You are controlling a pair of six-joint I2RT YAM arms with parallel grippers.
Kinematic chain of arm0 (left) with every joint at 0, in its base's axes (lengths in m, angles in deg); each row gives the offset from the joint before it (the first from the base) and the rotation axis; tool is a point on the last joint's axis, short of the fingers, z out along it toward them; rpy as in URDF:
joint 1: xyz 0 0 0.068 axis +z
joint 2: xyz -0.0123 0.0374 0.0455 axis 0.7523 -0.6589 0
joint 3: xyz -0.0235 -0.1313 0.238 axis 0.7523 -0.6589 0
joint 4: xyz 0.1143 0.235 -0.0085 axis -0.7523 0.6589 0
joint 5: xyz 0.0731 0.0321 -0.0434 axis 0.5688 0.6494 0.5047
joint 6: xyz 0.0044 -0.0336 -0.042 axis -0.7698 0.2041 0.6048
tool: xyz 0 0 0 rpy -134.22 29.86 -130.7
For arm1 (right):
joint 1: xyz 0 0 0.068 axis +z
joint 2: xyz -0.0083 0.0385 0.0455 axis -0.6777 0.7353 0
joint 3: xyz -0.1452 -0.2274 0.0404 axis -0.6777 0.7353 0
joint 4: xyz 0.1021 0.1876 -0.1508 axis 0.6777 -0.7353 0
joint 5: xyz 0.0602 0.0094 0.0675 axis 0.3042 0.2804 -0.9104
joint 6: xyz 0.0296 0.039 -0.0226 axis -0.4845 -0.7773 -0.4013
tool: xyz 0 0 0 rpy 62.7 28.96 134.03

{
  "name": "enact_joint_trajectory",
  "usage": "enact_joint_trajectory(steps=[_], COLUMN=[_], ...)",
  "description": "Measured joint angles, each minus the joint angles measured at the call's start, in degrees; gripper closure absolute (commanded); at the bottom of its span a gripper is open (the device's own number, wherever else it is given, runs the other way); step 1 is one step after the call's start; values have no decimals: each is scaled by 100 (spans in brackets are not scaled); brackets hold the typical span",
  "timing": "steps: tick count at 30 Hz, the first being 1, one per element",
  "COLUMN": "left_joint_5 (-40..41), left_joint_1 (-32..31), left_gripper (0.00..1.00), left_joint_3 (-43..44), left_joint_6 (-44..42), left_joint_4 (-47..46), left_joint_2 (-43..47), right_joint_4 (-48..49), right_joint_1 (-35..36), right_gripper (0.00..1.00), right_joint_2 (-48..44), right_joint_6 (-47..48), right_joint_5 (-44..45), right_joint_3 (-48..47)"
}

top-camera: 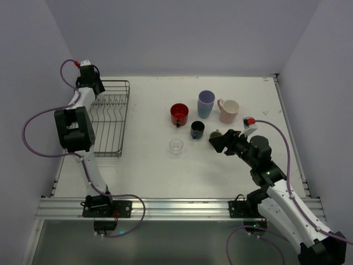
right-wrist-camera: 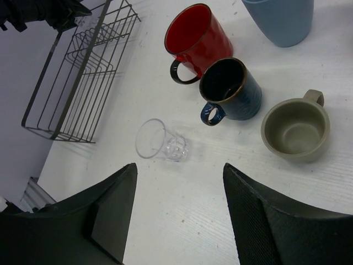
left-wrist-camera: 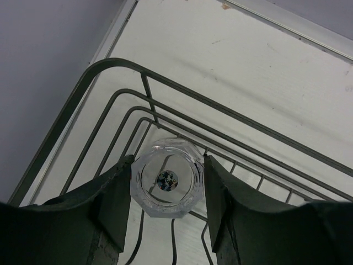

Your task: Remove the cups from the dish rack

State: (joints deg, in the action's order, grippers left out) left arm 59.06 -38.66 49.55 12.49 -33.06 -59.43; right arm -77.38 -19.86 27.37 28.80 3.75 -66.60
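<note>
The dish rack [top-camera: 110,118] [left-wrist-camera: 165,72] [right-wrist-camera: 71,83] stands at the left. In its far corner sits a clear glass [left-wrist-camera: 167,179], faceted base toward the wrist camera. My left gripper [top-camera: 91,83] [left-wrist-camera: 168,182] reaches down over it, a finger pressed against each side. On the table stand a red mug [top-camera: 179,114] [right-wrist-camera: 196,41], a dark blue cup [top-camera: 197,129] [right-wrist-camera: 231,88], a lavender tumbler [top-camera: 206,103] [right-wrist-camera: 281,19], a pink mug [top-camera: 229,110], a beige-olive mug [right-wrist-camera: 295,130] and another clear glass [top-camera: 176,146] [right-wrist-camera: 160,144]. My right gripper [top-camera: 219,141] [right-wrist-camera: 179,171] hovers open beside the beige mug, holding nothing.
The rack's raised wire sides [left-wrist-camera: 105,88] close in around my left fingers. A metal rail [top-camera: 176,207] runs along the table's near edge. Purple cables [top-camera: 33,127] loop beside the left arm.
</note>
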Motion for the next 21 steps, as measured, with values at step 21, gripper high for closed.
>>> enact_joint_trajectory(steps=[21], left_joint_5=[-1919], left_joint_1=[-780], left_gripper=[100], left_joint_3=[-3248], left_joint_6=[1891], left_joint_4=[-1049], left_joint_2=[4229], right_joint_4=[363], right_joint_1=[96], right_gripper=[25], right_joint_2=[-595], right_joint_6=[-879], right_joint_5=[-1106], right_joint_3=[-68])
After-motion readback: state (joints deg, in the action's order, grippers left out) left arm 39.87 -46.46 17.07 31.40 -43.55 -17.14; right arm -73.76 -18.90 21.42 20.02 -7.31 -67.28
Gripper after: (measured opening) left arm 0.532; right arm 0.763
